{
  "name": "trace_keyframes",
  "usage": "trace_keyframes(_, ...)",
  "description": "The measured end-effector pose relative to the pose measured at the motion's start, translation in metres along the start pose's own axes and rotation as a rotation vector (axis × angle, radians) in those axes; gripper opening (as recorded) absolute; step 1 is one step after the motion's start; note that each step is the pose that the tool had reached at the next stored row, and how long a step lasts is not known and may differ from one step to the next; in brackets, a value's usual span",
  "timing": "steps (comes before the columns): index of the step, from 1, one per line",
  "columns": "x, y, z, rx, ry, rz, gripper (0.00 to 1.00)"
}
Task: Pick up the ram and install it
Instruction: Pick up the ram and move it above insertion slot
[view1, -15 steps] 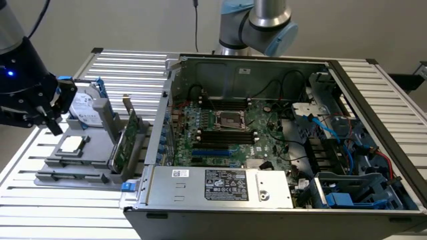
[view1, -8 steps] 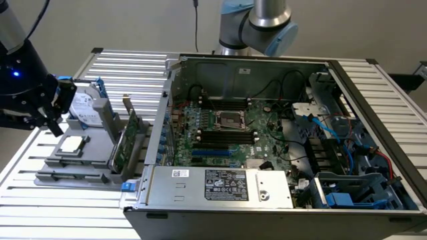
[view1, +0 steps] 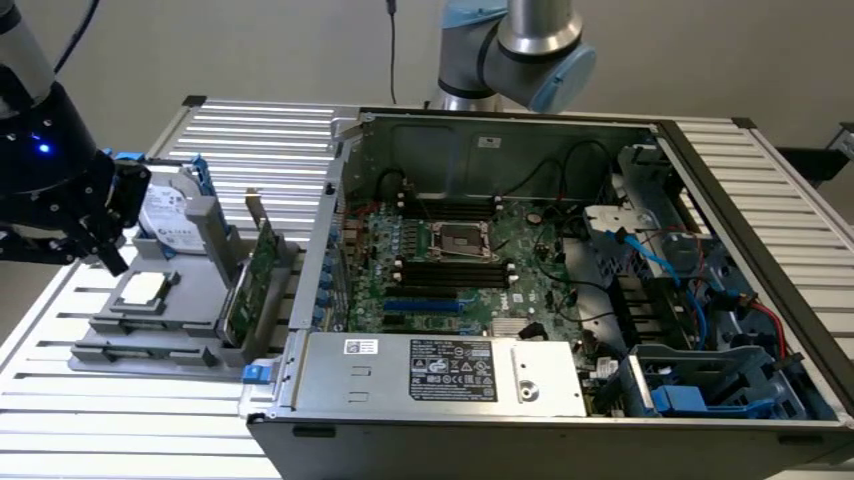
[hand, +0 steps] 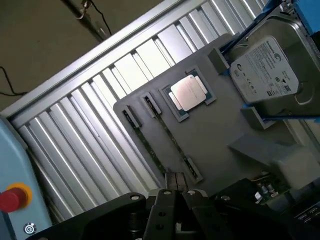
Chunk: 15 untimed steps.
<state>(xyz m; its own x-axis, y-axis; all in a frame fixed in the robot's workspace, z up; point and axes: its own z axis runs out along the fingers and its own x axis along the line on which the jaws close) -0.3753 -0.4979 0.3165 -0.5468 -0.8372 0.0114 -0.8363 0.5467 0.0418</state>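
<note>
Status: gripper (view1: 110, 258) hangs above the grey tray (view1: 174, 318), at its edge on the exterior view's left; fingers (hand: 169, 182) pinched fully together, gripping nothing. We see the ram (hand: 172, 140) edge-up in the tray's narrow slots beside the CPU (hand: 190, 94), near the fingertips, apparently not touching. Further right on the tray stand the hard drive (view1: 171, 215) and expansion card (view1: 254, 275). Our call for a clean pick: straddle the stick mid-length, square to it, clear of the slot clips.
</note>
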Motion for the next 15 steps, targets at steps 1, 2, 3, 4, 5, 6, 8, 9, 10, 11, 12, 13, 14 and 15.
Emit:
trace_keyframes(1, 0.0000, 0.0000, 0.0004, 0.0002, 0.0007, -0.018, 0.11)
trace_keyframes(2, 0.0000, 0.0000, 0.0008, 0.0004, 0.0015, -0.036, 0.11)
trace_keyframes(3, 0.0000, 0.0000, 0.0012, 0.0007, 0.0022, -0.055, 0.11)
trace_keyframes(4, 0.0000, -0.0001, 0.0016, 0.0009, 0.0030, -0.073, 0.11)
trace_keyframes(5, 0.0000, -0.0001, 0.0020, 0.0011, 0.0036, -0.091, 0.11)
trace_keyframes(6, 0.0000, -0.0001, 0.0023, 0.0013, 0.0045, -0.109, 0.11)
trace_keyframes(8, 0.0000, -0.0001, 0.0031, 0.0017, 0.0060, -0.145, 0.11)
trace_keyframes(9, 0.0000, -0.0002, 0.0035, 0.0019, 0.0067, -0.163, 0.11)
trace_keyframes(10, -0.0001, -0.0002, 0.0039, 0.0021, 0.0075, -0.183, 0.11)
trace_keyframes(11, -0.0001, -0.0002, 0.0043, 0.0023, 0.0083, -0.201, 0.11)
trace_keyframes(12, -0.0001, -0.0002, 0.0047, 0.0026, 0.0090, -0.219, 0.11)
trace_keyframes(13, -0.0001, -0.0002, 0.0051, 0.0027, 0.0097, -0.237, 0.11)
trace_keyframes(14, -0.0001, -0.0002, 0.0054, 0.0029, 0.0105, -0.254, 0.11)
trace_keyframes(15, -0.0001, -0.0002, 0.0058, 0.0032, 0.0113, -0.272, 0.11)
